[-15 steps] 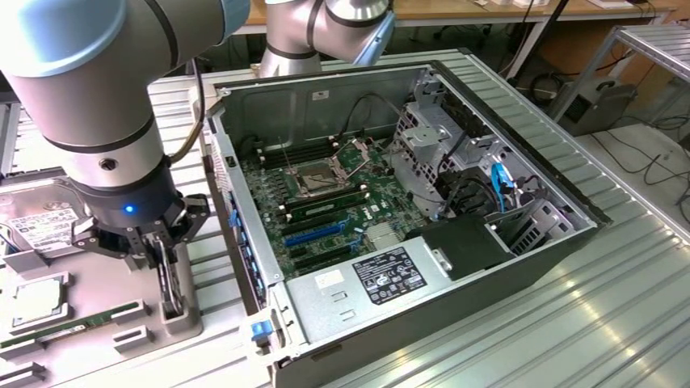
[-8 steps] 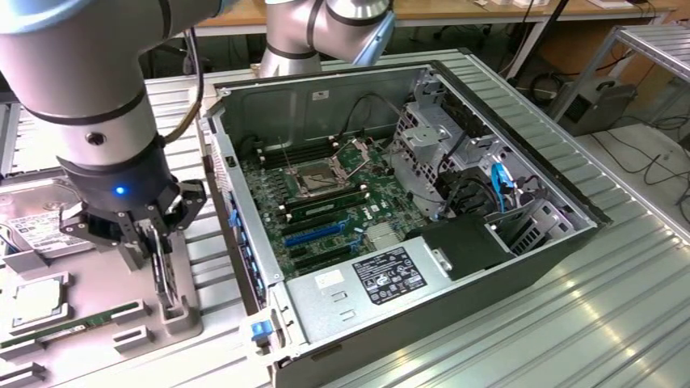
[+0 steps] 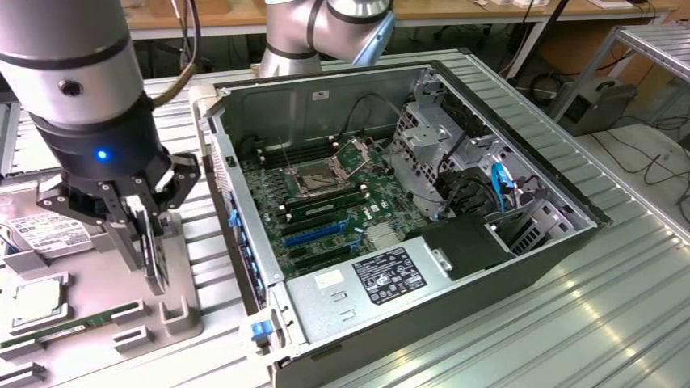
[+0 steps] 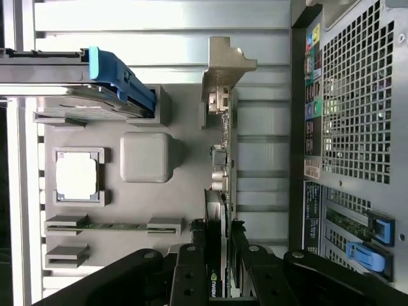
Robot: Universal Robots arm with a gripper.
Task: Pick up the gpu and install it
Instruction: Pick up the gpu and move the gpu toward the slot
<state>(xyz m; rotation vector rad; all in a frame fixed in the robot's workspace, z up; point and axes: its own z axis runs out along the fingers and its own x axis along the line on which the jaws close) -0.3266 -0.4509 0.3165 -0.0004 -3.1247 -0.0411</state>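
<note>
The pincer (image 3: 151, 271) (image 4: 218, 224) hangs outside the open computer case (image 3: 431, 202) (image 4: 357, 95), just beside the case's rear panel on the exterior view's left. Its two black fingers (image 4: 191, 258) are loosening around the gpu (image 3: 158, 260) (image 4: 220, 159), one at each face. The thin black card stands on its edge, parallel to that rear panel and apart from it. Its silver bracket (image 4: 224, 64) is at the end away from the fingers. The card's lower edge seems to meet the grey holder (image 3: 173, 315) (image 4: 185, 115), though I cannot tell whether it is seated or just lifted. The holder lies on the ribbed metal desk (image 3: 561, 323) (image 4: 159, 19), alongside the case. Farther from the case, the holder's other pockets carry a square processor chip (image 3: 38, 297) (image 4: 76, 175), a long green memory stick (image 3: 76, 323) (image 4: 108, 225) and a hard drive (image 3: 48, 230) with a white label. Inside the case the green motherboard (image 3: 323, 202) lies exposed, with its open processor socket (image 3: 321, 178) near the middle. The labelled power supply (image 3: 372, 279) sits at the case's near end, and drive cages with a blue cable (image 3: 498, 182) stand on the side farthest from the pincer.
</note>
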